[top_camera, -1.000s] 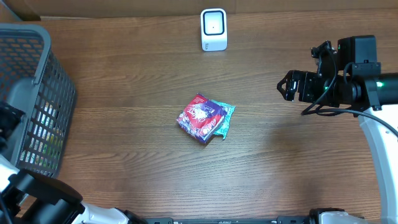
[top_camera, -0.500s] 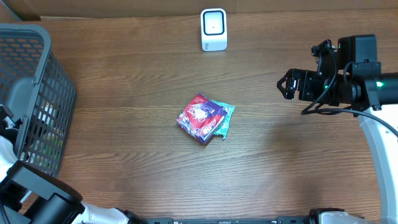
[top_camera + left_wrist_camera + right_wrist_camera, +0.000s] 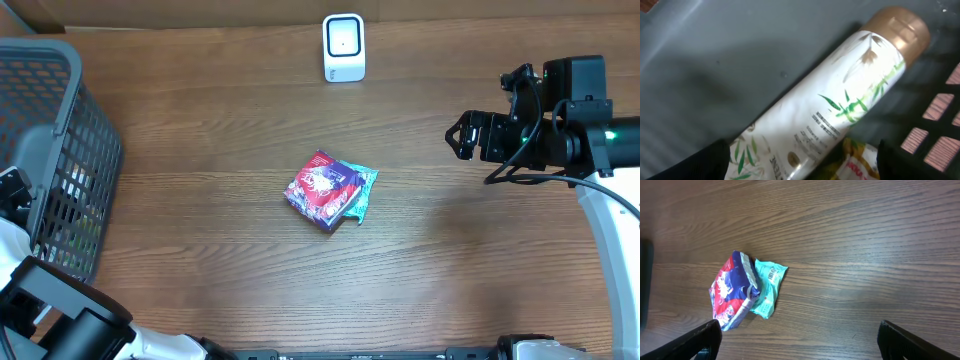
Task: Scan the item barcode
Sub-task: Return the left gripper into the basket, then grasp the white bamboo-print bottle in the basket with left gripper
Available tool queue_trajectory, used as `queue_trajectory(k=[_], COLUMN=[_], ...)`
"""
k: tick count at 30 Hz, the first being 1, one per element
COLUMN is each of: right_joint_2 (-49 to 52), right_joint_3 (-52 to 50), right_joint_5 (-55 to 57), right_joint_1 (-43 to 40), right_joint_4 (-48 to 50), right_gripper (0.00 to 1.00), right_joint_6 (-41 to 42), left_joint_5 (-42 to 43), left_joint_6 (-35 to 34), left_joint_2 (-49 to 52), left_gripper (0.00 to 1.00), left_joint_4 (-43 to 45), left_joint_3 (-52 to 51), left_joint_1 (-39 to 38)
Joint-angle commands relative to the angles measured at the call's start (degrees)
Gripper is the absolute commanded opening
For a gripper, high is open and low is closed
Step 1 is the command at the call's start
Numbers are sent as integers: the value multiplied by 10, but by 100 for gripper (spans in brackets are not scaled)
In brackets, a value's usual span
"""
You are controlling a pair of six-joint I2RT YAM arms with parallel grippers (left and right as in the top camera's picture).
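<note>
Left arm dips into the basket [image 3: 68,95], left gripper [image 3: 800,167] spread wide, white bottle [image 3: 840,95] lying on its side just below, between its fingers. Right arm reaches out over the table [image 3: 200,250], right gripper [image 3: 460,138] wide and empty, red packet [image 3: 320,188] well ahead of it.

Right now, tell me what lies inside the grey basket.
A white bottle with a bronze cap lies on the basket floor; a yellow packet shows at its edge, the rest hidden.
</note>
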Motion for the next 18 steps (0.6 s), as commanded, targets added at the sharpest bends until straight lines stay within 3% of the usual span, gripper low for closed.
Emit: queue_trajectory(k=[1, 14, 16, 17, 18], right_joint_2=[2, 2, 2, 2, 2], right_joint_3=[3, 3, 3, 3, 3], right_joint_5=[1, -3, -3, -3, -3], right_joint_1=[2, 2, 2, 2, 2], right_joint_4=[3, 1, 0, -1, -2], right_gripper=[100, 100, 100, 100, 100], right_joint_6=[0, 16, 17, 17, 17], left_joint_5=[9, 9, 12, 11, 12], left_joint_6=[14, 12, 12, 10, 10], left_joint_2=[33, 89, 102, 107, 111], left_gripper=[85, 67, 60, 52, 37], left_joint_4=[0, 31, 32, 33, 33], left_joint_3=[-7, -7, -7, -7, -7], left_joint_1=[-5, -9, -9, -9, -9])
